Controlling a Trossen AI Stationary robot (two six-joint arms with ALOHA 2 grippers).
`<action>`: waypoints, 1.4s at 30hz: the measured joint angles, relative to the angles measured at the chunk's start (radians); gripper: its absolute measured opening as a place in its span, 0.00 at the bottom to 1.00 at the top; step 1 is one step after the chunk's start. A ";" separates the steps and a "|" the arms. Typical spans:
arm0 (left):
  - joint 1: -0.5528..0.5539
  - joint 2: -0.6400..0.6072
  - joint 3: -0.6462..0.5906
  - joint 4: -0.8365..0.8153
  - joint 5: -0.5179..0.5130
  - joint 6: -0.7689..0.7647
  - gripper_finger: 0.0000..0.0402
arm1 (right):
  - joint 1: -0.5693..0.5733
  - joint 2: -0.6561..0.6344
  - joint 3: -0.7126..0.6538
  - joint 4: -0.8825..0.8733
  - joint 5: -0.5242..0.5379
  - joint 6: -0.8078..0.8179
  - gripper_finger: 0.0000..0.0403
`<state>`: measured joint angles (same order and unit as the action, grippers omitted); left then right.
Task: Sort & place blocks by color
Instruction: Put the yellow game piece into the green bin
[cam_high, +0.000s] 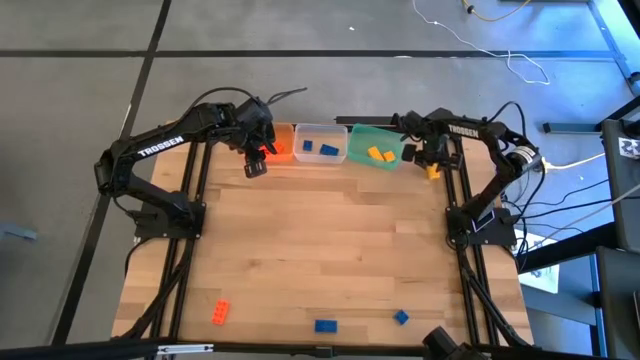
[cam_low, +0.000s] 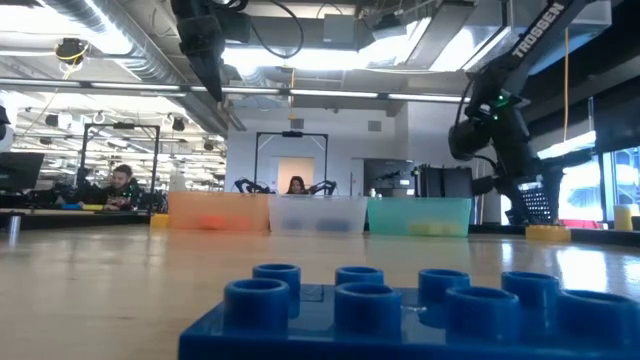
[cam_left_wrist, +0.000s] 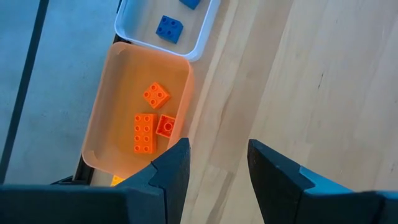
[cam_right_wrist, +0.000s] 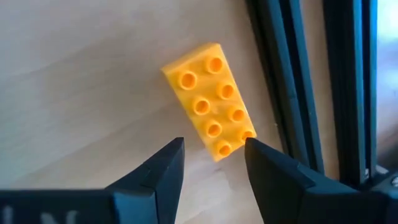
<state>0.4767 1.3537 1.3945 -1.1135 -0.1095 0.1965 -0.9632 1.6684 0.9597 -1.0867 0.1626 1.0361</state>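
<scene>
Nearest us, along the bench's (cam_high: 320, 260) front edge at about six o'clock, three blocks wait unsorted: an orange block (cam_high: 220, 311) toward seven, a blue block (cam_high: 326, 325) at six and a smaller blue block (cam_high: 400, 317) toward five; we judge they lie there simply because no arm has reached them yet. At the far edge, near twelve, stand the orange tub (cam_high: 281, 144), the clear tub (cam_high: 321, 143) and the green tub (cam_high: 376, 146), each already taking its own colour. The left gripper (cam_high: 256, 165) hovers at eleven beside the orange tub, jaws spread and empty. The right gripper (cam_high: 432, 160) hangs at one o'clock over a yellow block (cam_right_wrist: 211, 99) lying on the bench by the frame rail, jaws spread either side, not yet pinching; we read this as lining up a pick. Only the right wrist view shows that block's eight studs; only the left wrist view shows three orange blocks in the orange tub.
</scene>
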 joint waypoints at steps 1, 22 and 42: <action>0.001 0.000 0.000 0.000 0.000 0.004 0.38 | -0.002 0.000 -0.010 0.007 0.001 0.008 0.43; 0.002 0.000 0.000 0.003 0.000 0.018 0.38 | 0.047 0.002 -0.072 -0.033 -0.146 -0.108 0.43; 0.002 0.000 0.000 0.002 0.000 -0.033 0.38 | 0.292 0.002 -0.070 -0.037 -0.234 -0.226 0.43</action>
<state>0.4782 1.3537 1.3945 -1.1112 -0.1097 0.1638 -0.6712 1.6699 0.8894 -1.1233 -0.0711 0.8096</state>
